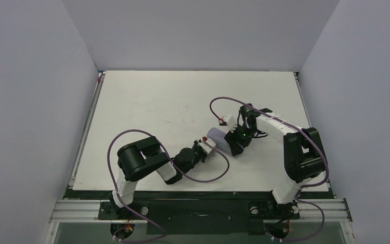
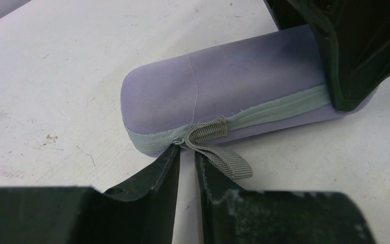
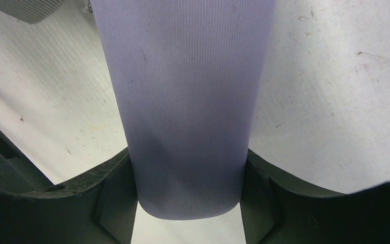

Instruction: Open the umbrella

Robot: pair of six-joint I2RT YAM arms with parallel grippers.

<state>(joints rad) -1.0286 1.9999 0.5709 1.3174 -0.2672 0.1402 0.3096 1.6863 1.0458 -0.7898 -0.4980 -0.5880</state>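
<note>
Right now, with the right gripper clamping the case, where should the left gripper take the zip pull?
Pinch the grey ribbon pull at the case's rounded end. It sticks out loose toward the left gripper, so come in low from that side. The right gripper clamps the other end.

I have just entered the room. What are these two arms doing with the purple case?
The right gripper is clamped on one end of the lavender case, which lies on the table. The left gripper has its jaws almost together at the grey zipper pull; whether they pinch it cannot be told. The zipper looks closed, and no umbrella is in view.
</note>
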